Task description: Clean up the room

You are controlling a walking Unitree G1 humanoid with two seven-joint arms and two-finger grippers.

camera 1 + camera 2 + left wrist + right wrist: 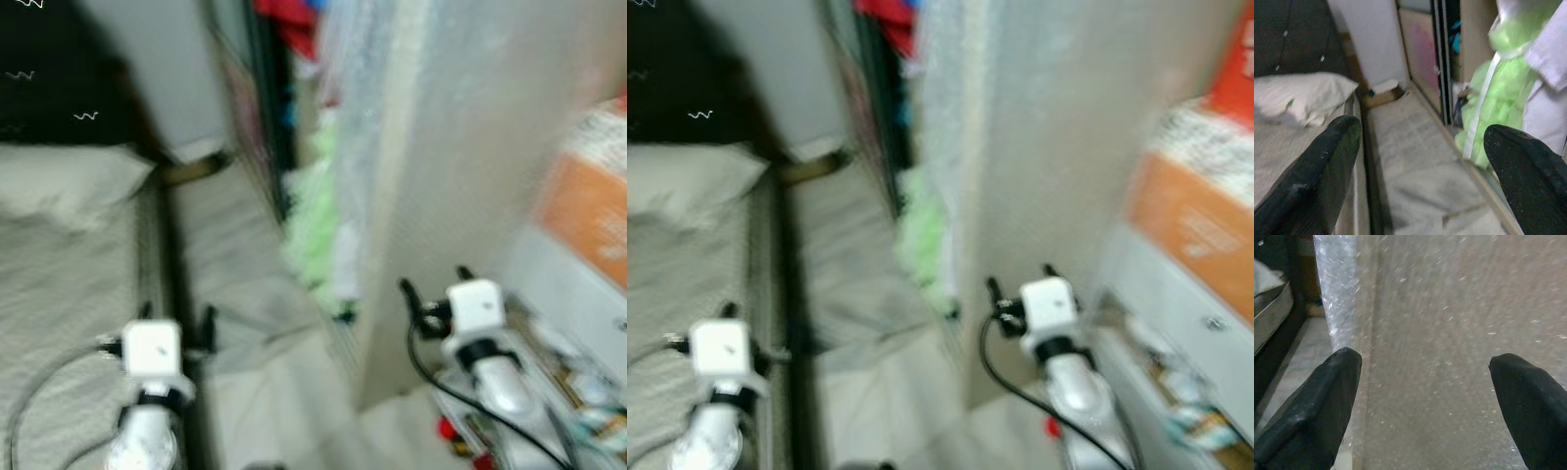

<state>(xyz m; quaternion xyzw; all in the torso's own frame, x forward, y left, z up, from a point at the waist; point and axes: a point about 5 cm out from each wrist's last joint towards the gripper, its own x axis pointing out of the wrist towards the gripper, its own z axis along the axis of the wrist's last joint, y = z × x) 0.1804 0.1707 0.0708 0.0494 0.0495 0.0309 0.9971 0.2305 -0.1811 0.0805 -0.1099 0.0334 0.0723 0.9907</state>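
Both eye views are blurred. My left gripper (176, 315) hangs open over the edge of the bed (69, 294), with nothing between its fingers (1322, 166). Ahead of it lie a white pillow (1300, 95) and a narrow strip of pale floor (1415, 147). Light green and white clothes (1498, 93) hang out of an open wardrobe (269, 108) beside that strip. My right gripper (434, 282) is open and empty, close in front of a tall panel wrapped in bubble wrap (1449, 333).
A dark headboard (49, 78) stands behind the pillow. An orange and white box (588, 196) sits on a white shelf unit (1176, 313) at the right, with small clutter (578, 401) below. Red cloth (289, 24) shows high in the wardrobe.
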